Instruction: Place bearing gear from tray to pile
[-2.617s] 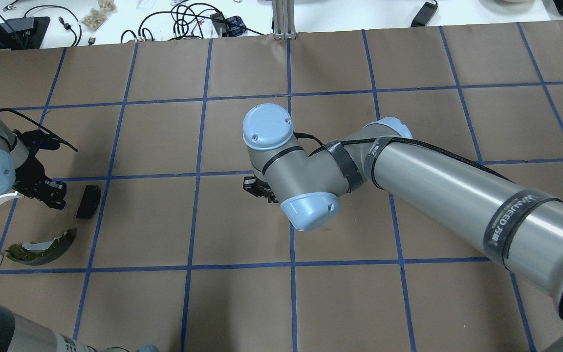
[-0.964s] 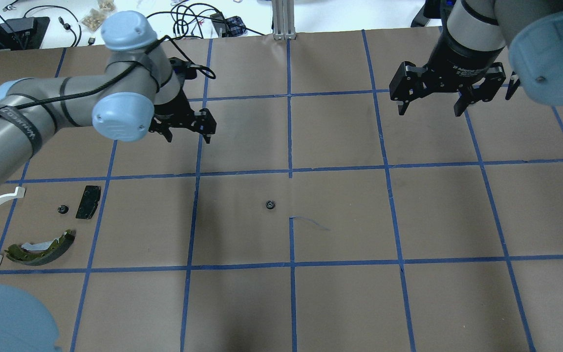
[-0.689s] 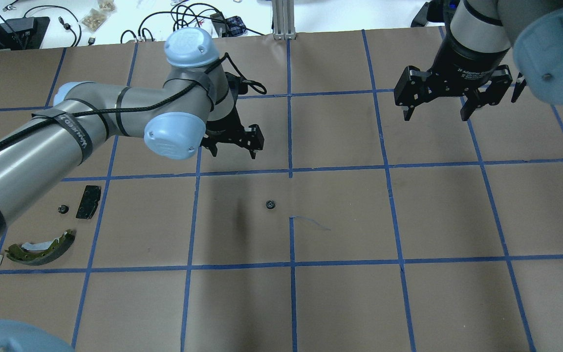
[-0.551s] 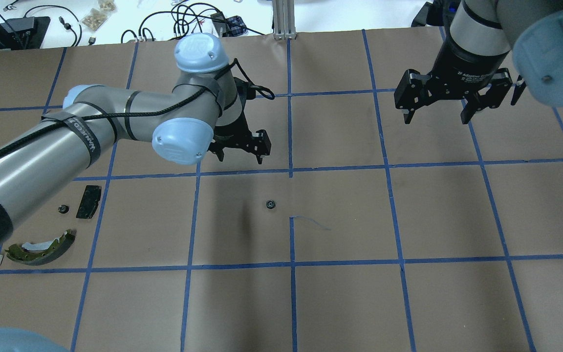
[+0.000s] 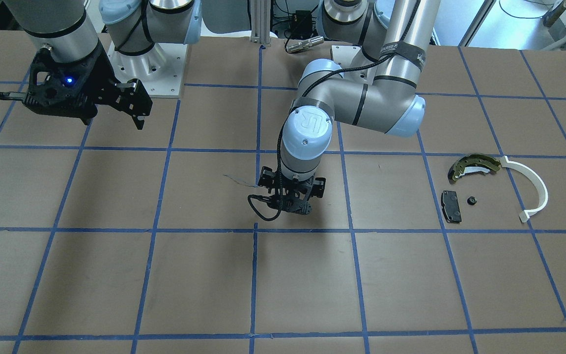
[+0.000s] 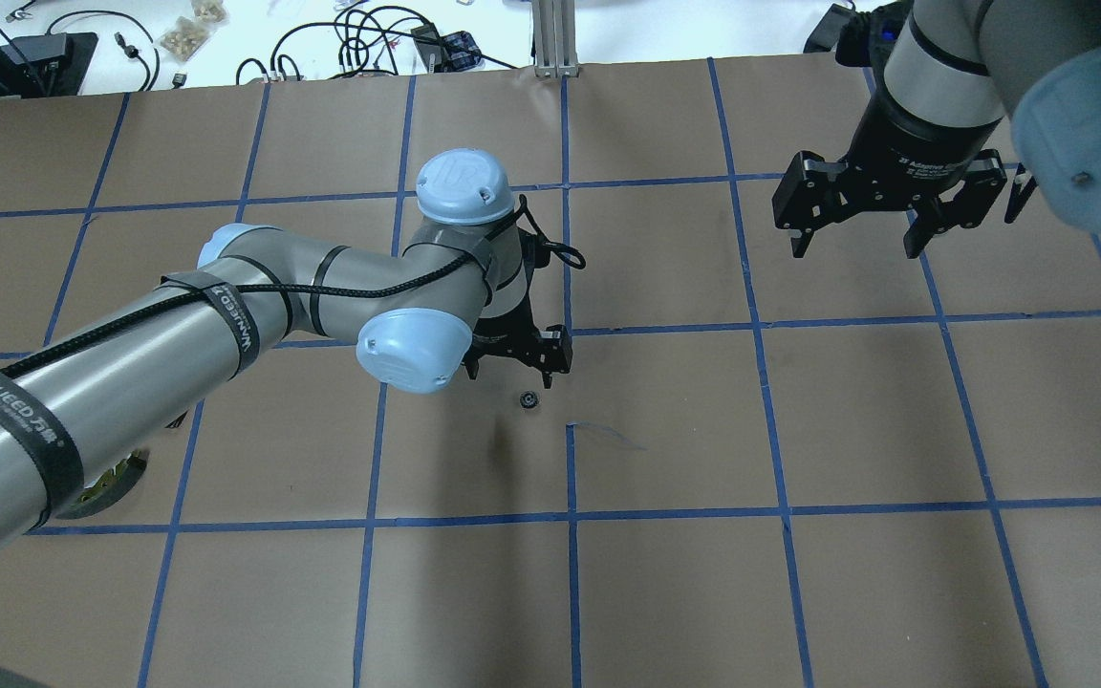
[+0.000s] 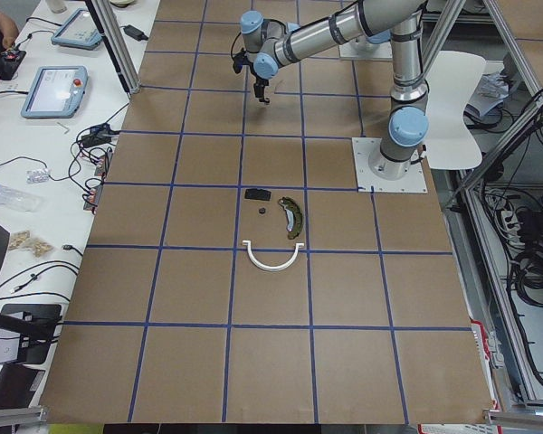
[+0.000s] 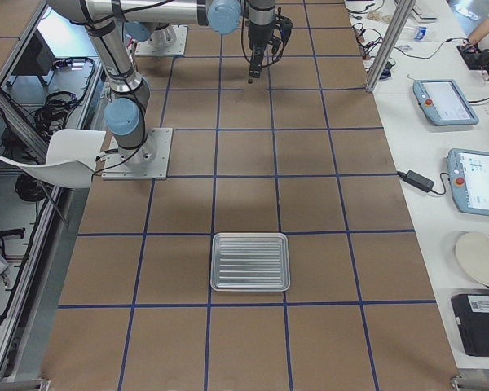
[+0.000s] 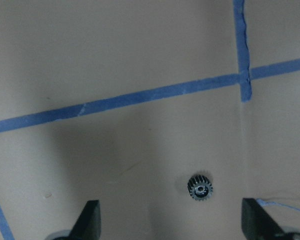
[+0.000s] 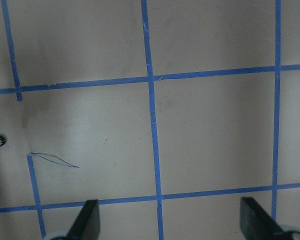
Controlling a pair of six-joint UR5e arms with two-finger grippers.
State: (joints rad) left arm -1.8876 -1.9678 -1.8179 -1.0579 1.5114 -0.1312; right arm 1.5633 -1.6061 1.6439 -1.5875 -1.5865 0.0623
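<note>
Bearing gear: the small black toothed gear (image 6: 529, 399) lies flat on the table (image 6: 799, 430), alone in a middle square just beside a blue tape crossing. It is well apart from both tray and pile.
Left gripper: the left gripper (image 9: 172, 222) hangs over the gear with jaws apart and nothing in them. In the wrist view the gear sits between the two fingertips, closer to one side than centred.
What changed: a second ago this gripper was already close to the gear, a little off to one side. It has since edged in until it stands nearly above it.
Right gripper: the right gripper (image 6: 854, 239) is raised at the far right with jaws spread and empty, much where it was a second ago.
Tray: the ridged silver tray (image 8: 251, 261) sits at the robot's right end.
Pile: the olive brake shoe (image 5: 472, 166), white arc (image 5: 533, 189) and black pad (image 5: 451, 206) lie grouped at the left end. A second small gear (image 5: 471, 200) is among them.
Meaning: the gear looks halfway through a relay, and the left arm seems set to descend, centre and close.
</note>
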